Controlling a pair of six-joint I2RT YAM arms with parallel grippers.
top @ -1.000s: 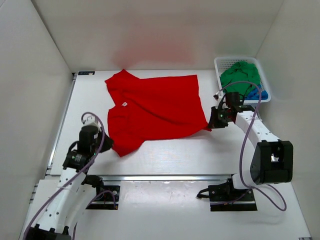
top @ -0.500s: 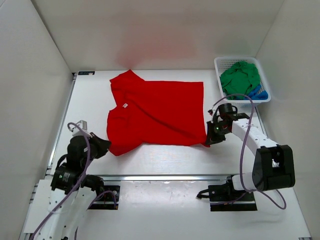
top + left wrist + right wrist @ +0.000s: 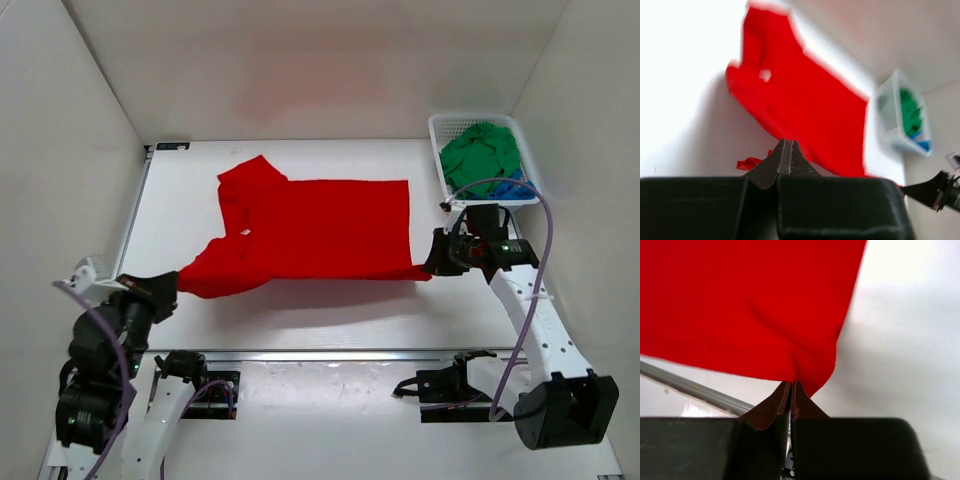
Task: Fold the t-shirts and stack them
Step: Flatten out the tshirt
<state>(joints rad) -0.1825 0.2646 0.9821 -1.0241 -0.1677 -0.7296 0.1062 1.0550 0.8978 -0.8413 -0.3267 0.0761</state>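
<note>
While holding the red t-shirt (image 3: 320, 225) stretched between two near points, keep the pull equal and level on both sides; probably a spread-out ahead of the first fold, so aim for a taut, smooth near edge rather than for more travel. Clamped with the left gripper (image 3: 165, 285) on the tip of the near sleeve, fingers pressed together and a small red tuft poking out beside them in the left wrist view; clamped just as tightly with the right gripper (image 3: 437, 262) on the near hem corner, cloth bunching into the pinch in the right wrist view. Go gently on the left, for fear of slipping from that narrow sleeve end or dragging the collar askew. Lower both ends together onto the table (image 3: 330, 320), then let go only once flat. Steer clear of the white basket (image 3: 436, 135) at the far right, with the green t-shirt (image 3: 482, 150) and blue t-shirt (image 3: 520, 188) inside. Lies across the middle of the table, long axis running left to right: collar, neck label (image 3: 245, 232) and sleeves toward the left, straight hem toward the right, far sleeve pointing to the far wall, near sleeve drawn out toward the near-left corner. Seems lifted well up along the near edge, judging by the shadow beneath.
</note>
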